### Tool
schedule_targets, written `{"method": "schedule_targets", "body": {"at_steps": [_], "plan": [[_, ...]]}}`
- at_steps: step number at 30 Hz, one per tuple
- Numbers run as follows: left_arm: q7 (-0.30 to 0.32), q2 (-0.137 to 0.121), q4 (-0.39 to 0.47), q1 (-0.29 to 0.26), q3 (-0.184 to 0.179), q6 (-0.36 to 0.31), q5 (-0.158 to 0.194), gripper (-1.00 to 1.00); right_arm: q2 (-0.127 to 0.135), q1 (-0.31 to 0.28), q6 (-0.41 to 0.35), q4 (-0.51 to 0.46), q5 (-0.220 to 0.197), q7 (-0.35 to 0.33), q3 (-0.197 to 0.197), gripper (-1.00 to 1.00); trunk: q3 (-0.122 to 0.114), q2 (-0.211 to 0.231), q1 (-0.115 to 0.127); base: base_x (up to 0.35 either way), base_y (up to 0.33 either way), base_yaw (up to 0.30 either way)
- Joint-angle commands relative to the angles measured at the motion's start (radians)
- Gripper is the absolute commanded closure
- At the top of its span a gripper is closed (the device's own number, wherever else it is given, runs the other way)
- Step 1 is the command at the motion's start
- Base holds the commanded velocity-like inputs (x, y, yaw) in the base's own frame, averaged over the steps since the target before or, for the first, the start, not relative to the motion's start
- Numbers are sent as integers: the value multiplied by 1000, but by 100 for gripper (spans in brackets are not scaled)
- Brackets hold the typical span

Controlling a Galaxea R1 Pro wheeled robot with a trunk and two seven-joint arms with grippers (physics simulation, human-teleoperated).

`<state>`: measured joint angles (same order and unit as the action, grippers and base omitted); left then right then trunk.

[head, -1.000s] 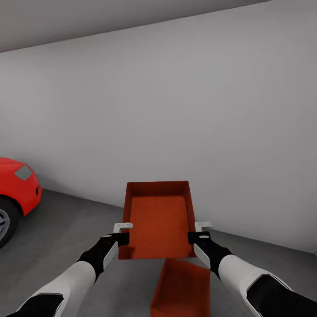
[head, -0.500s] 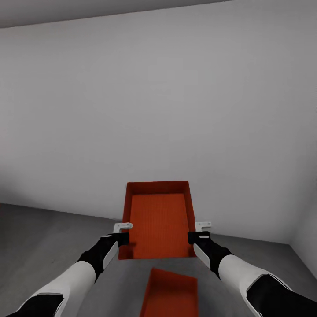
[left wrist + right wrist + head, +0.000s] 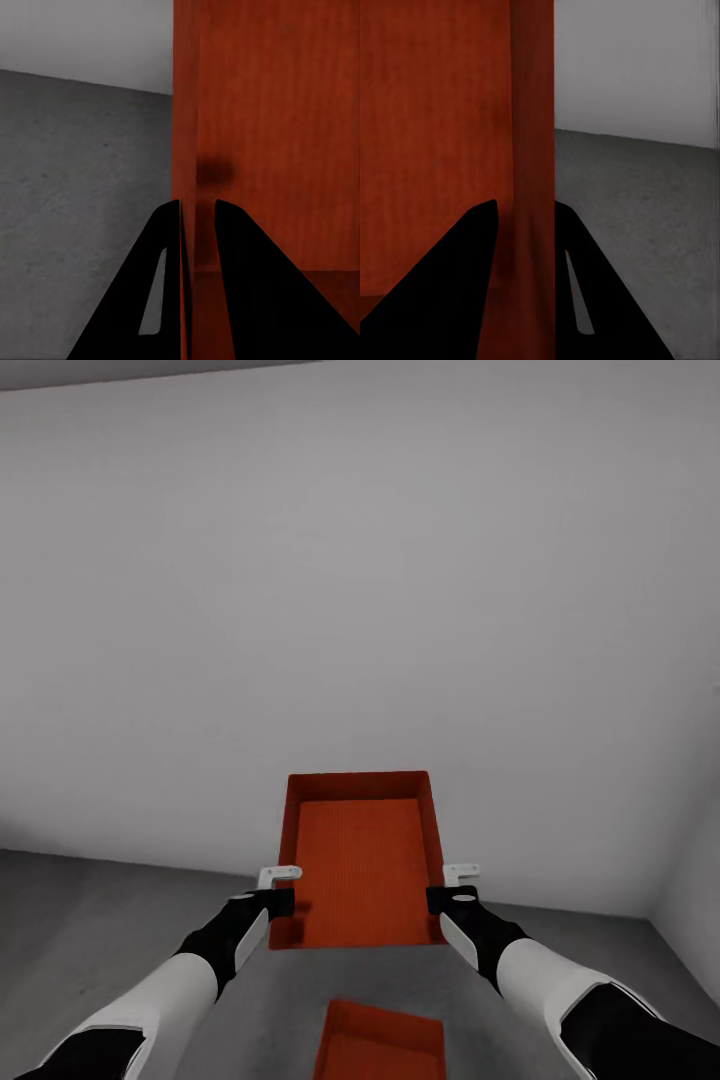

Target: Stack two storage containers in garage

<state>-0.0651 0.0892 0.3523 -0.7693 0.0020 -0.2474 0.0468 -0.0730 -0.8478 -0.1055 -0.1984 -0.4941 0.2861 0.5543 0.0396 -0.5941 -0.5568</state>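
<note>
Two storage containers matter here: the held container (image 3: 362, 860) hangs between both arms, long axis running near to far, the left gripper (image 3: 278, 890) pinching its left wall and the right gripper (image 3: 450, 888) its right wall, jaws narrow. The lower container (image 3: 382, 1042) lies on the garage floor (image 3: 90, 920), nearer and roughly centred, so stacking likely means drawing back and lowering.

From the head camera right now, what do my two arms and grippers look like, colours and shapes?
Both arms match: white shells with black segments near the elbow and black wrists. The left gripper and right gripper carry small white bracket-like tips. In the wrist views the fingers are black, tapering wedges, with a pale grey strip on each outer one.
</note>
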Motion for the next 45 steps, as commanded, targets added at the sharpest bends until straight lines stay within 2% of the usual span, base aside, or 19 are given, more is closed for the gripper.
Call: {"method": "schedule_targets", "body": {"at_steps": [1,21,36,45], "plan": [[-9,1,5,-1,-8,8,5,100,-3,0,-6,1,-37,-21,30,100,2,-2,-1,28,0,-270],[-9,1,5,-1,-8,8,5,100,-2,0,-6,1,-37,-21,30,100,2,-2,-1,2,0,-277],[-9,1,5,-1,-7,7,8,100,-3,0,-6,1,-37,-21,30,100,2,-2,-1,139,227,-12],[-10,1,7,-1,-6,7,7,100,-4,0,-6,1,-37,-21,30,100,2,-2,-1,35,41,0]]}}
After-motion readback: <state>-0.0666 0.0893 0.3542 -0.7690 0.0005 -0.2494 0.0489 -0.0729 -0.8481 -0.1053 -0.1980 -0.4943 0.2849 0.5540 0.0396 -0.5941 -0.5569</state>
